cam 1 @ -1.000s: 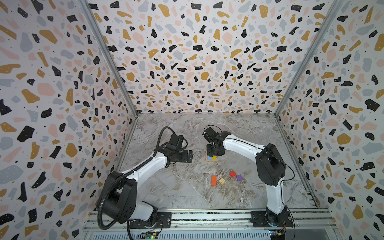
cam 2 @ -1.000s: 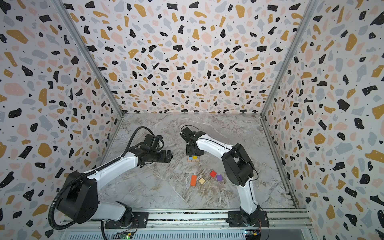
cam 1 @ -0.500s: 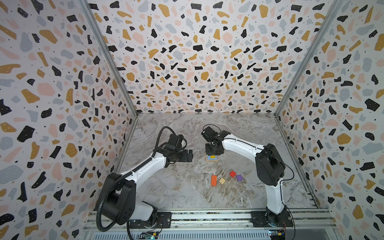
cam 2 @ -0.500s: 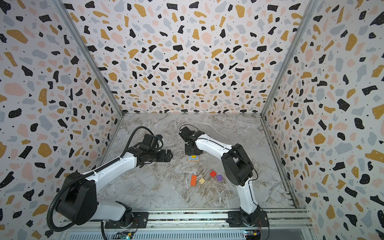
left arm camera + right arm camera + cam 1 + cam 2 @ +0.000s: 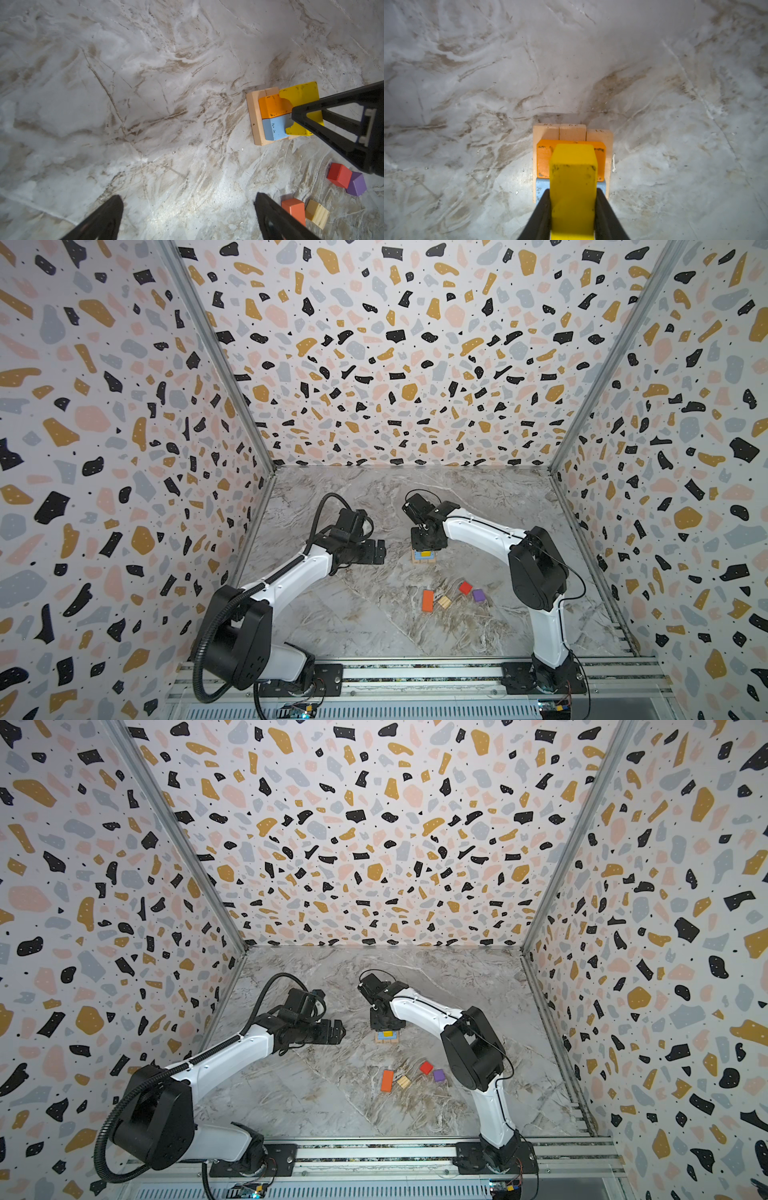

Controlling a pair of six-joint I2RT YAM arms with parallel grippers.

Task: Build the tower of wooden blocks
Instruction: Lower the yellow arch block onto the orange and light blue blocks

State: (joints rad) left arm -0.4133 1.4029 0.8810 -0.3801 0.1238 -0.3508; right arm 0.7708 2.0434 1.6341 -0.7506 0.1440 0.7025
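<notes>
- Now the right tool (image 5: 573, 192), clamped on a yellow block (image 5: 573, 166), hangs over the tower (image 5: 424, 558) near the middle of the surface (image 5: 374, 626), having edged slightly toward the left edge within a second.
- Under it, an orange block (image 5: 544, 160) and a blue block (image 5: 540, 191) lie side by side on three tan pieces (image 5: 572, 132), unmoved.
- Left tool (image 5: 188, 197), jaws wide and empty, stays just beside the tower.
- Four loose blocks (image 5: 427, 600) remain nearer the arms' edge.
</notes>
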